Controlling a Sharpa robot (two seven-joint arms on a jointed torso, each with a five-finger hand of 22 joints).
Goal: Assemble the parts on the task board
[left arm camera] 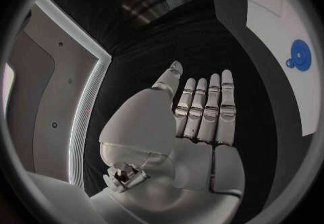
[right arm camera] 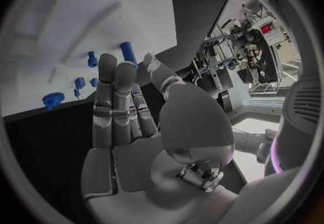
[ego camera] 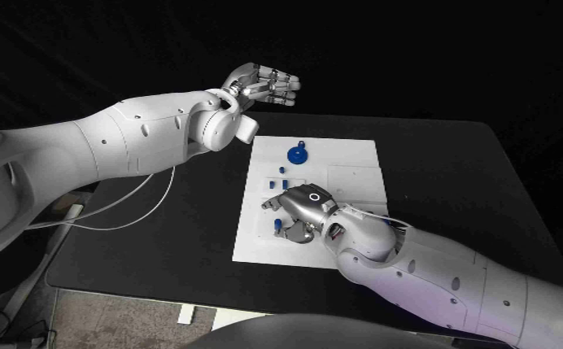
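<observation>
My right hand (ego camera: 300, 213), fingers straight and empty, hovers over the board's near parts (ego camera: 281, 183); left hand (ego camera: 260, 86) open, well off.

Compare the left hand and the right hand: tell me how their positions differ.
The left hand is raised off the task board, past its far left corner; the right hand sits low over the board's near part, beside small blue parts. Both are silver and hold nothing, with fingers extended in their wrist views.
</observation>
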